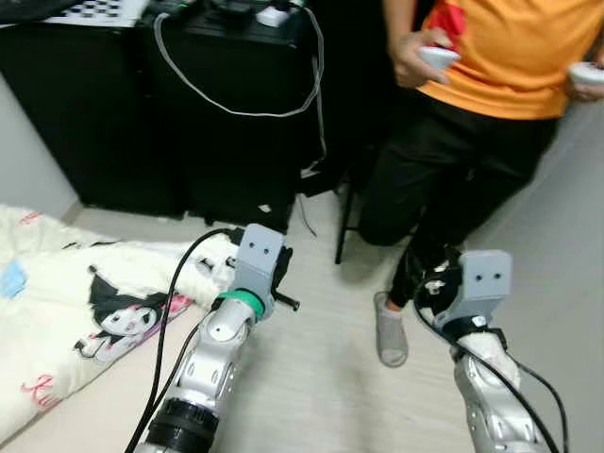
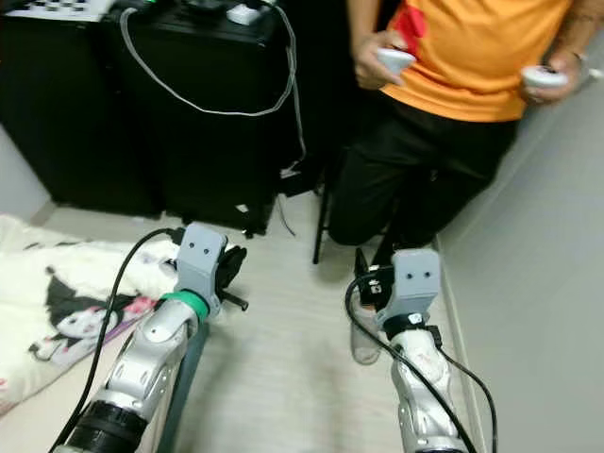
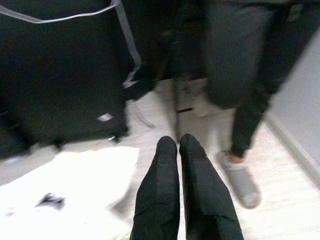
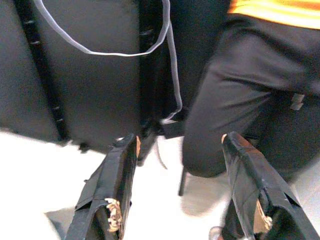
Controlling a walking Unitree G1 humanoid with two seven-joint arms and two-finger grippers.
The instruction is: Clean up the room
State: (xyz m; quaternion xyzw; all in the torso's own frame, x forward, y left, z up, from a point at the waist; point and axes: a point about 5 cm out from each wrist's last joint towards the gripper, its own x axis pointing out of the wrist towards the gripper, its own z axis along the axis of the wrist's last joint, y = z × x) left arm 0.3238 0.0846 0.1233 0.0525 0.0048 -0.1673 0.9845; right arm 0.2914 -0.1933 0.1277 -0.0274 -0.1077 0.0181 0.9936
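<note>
At my far left a cream blanket (image 1: pixel 66 311) printed with a black-and-white cartoon character lies spread over a raised surface, its near corner just beside my left arm. Behind it stands a black cabinet (image 1: pixel 113 113) with a grey cable (image 1: pixel 226 109) looping down its front and a white power strip (image 1: pixel 272 15) on top. My left claw (image 3: pixel 179 142) hovers above the pale floor next to the blanket's edge, its two black fingers (image 3: pixel 160 185) pressed together with nothing between them. Further right, a thin black chair leg (image 1: pixel 340 222) stands on the floor in front of the cabinet. Next comes a person in an orange shirt (image 1: pixel 519 52) and black trousers, wearing a grey slipper (image 1: pixel 391 330), with a white controller (image 1: pixel 436 57) in each hand. My right claw (image 4: pixel 182 185) is raised near the person's legs, its fingers spread wide apart and holding nothing; worn tan padding shows on their inner faces.
</note>
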